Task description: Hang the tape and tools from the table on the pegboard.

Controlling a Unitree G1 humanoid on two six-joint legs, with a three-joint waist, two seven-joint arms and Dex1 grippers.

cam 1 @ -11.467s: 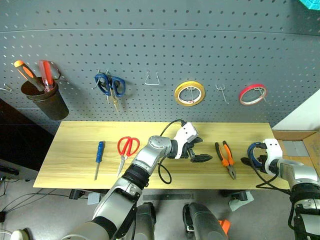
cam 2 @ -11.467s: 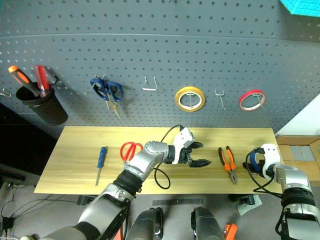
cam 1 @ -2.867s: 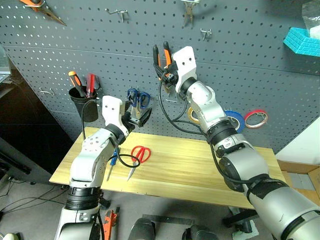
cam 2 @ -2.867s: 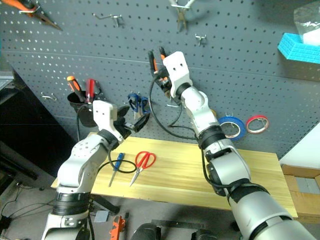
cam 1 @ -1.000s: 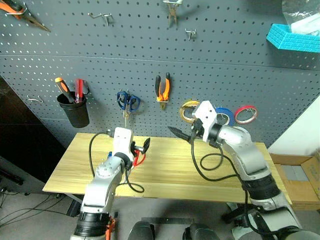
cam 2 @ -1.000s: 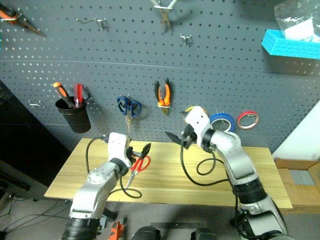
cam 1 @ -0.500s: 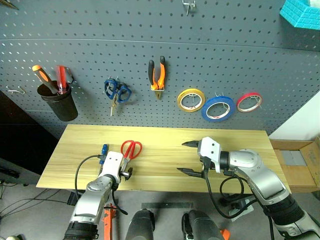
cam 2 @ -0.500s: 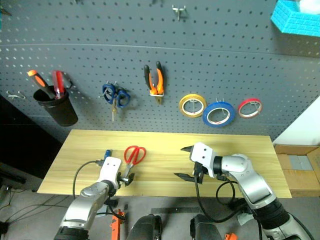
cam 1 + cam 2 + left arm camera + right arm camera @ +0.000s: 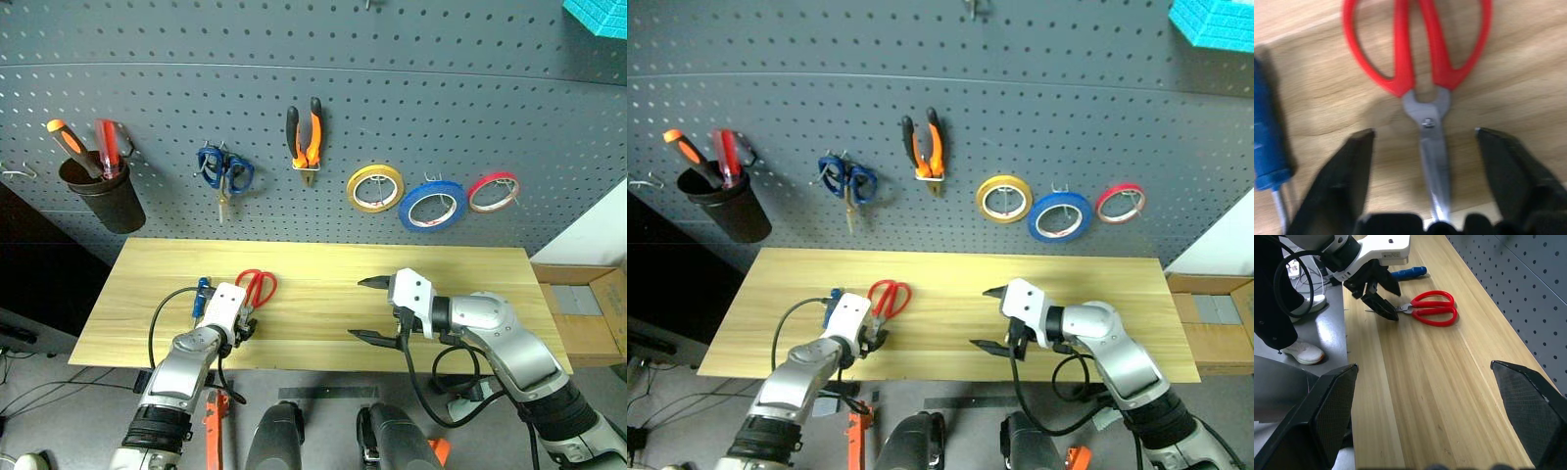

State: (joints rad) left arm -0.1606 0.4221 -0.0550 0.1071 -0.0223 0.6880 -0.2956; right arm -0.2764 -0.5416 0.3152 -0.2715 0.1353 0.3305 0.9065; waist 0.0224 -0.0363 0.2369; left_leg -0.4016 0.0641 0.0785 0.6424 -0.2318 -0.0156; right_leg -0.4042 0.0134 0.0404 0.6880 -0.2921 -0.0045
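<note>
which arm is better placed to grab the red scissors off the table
The left. Its left gripper is down at the red scissors, fingers open on either side of the blades near the pivot. The right gripper hangs open over the middle of the table, well away from them.

Two silver-grey jointed metal arms with black ribbed forearm sections, each ending in a white plastic wrist housing, looping black cables, and a two-fingered black gripper, left [image 9: 242, 328] and right [image 9: 364, 307].

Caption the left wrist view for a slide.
Left gripper open astride the silver blades of the red-handled scissors on the light-wood table, blue-handled screwdriver alongside.
</note>
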